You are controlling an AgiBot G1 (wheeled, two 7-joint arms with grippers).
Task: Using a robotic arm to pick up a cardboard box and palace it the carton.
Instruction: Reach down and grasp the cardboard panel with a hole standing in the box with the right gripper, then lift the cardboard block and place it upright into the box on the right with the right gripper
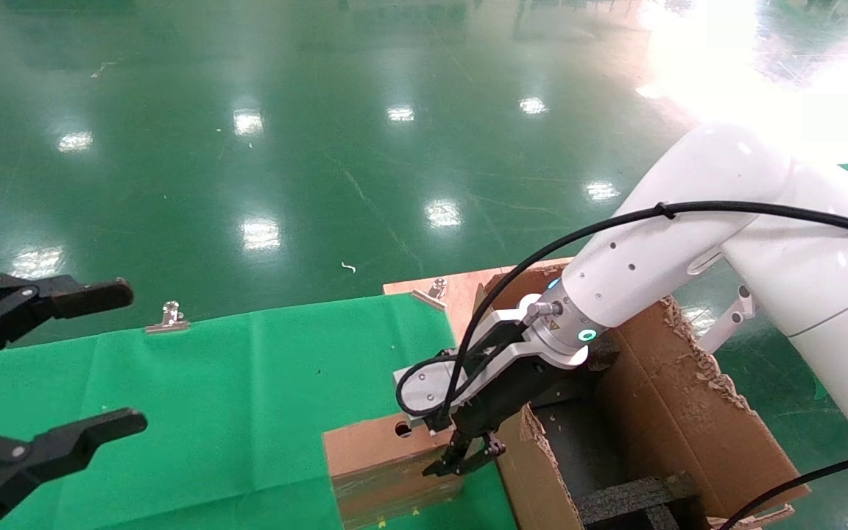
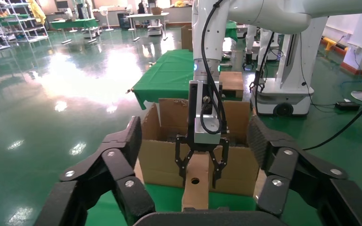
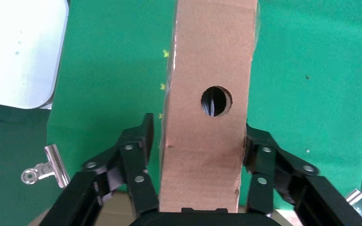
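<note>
One cardboard box (image 1: 383, 460) beside carton (image 1: 696, 412); black foam (image 1: 637, 500) inside carton.

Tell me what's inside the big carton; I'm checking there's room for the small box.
Inside the carton, black foam inserts line the floor. The right pincer and near wall hide the rest.

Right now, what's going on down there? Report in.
Right pincer straddling box, one finger touching, one apart. Left pincer open, parked over the table. Carton beside box; nothing in the way.
</note>
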